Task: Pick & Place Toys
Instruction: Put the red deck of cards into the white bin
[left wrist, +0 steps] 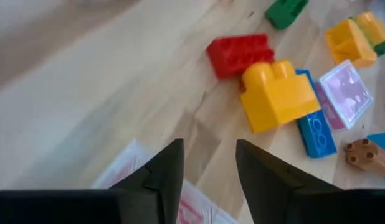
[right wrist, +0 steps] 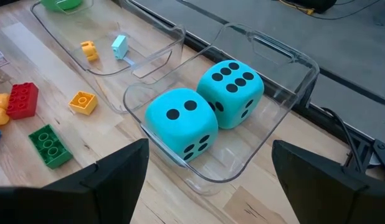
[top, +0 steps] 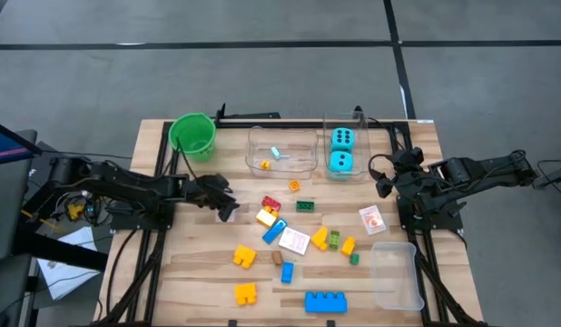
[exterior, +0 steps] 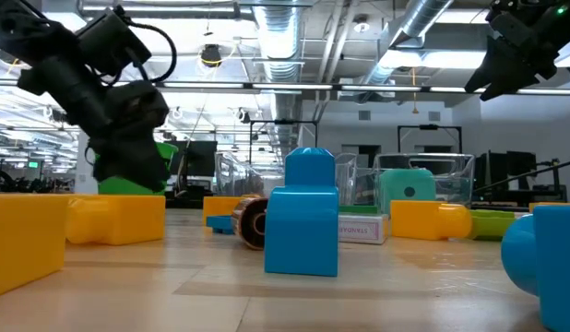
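Item: toys, loose lot, mid-sort. We count two cyan dice already housed side by side in the right clear tub at the far edge of the surface, and a pale blue piece with a small orange one in the left clear tub. The green bucket stands at the far left; what it holds we cannot tell.

Outstanding: the bulk of the lot lies scattered mid-surface, including a red block, a yellow block touching a blue brick, a green block, a long blue brick at the near edge, and a playing card towards the right. A third, empty-looking tub sits near right. We judge the task barely begun.

Orientation: the long blue brick lies with its long axis left to right; the card under the left tool lies flat, its facing unclear.

Left tool: low over that card, left of the cluster, fingers partly apart, nothing gripped that we can see.

Right tool: raised near the dice tub, jaws wide, empty.
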